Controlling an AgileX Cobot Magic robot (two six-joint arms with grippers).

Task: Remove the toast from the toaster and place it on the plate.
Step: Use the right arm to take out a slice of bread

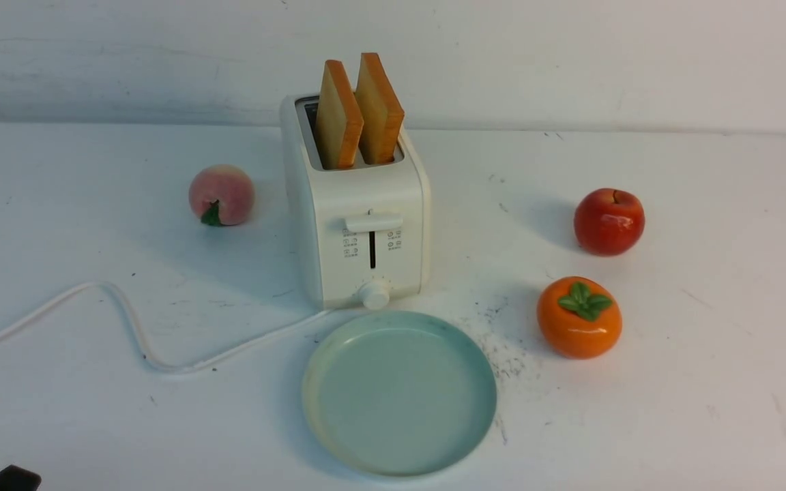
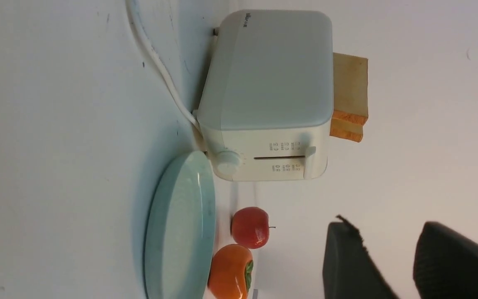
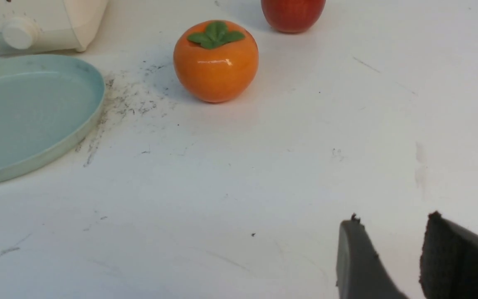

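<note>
The white toaster (image 1: 359,225) stands at the table's middle with two slices of toast (image 1: 359,112) sticking up from its slots. The pale blue-green plate (image 1: 400,392) lies just in front of it with nothing on it. In the left wrist view the toaster (image 2: 270,91), toast (image 2: 349,97) and plate (image 2: 181,228) show off to one side, and my left gripper (image 2: 382,226) is open, nothing between its dark fingers. My right gripper (image 3: 390,220) is also open over bare table, away from the plate (image 3: 31,112). Only a dark corner (image 1: 11,479) of the left arm shows in the front view.
A peach (image 1: 221,195) sits left of the toaster. A red apple (image 1: 609,221) and an orange persimmon (image 1: 578,316) sit to the right. The toaster's white cord (image 1: 134,334) loops across the left front of the table. Dark scuffs mark the table beside the plate.
</note>
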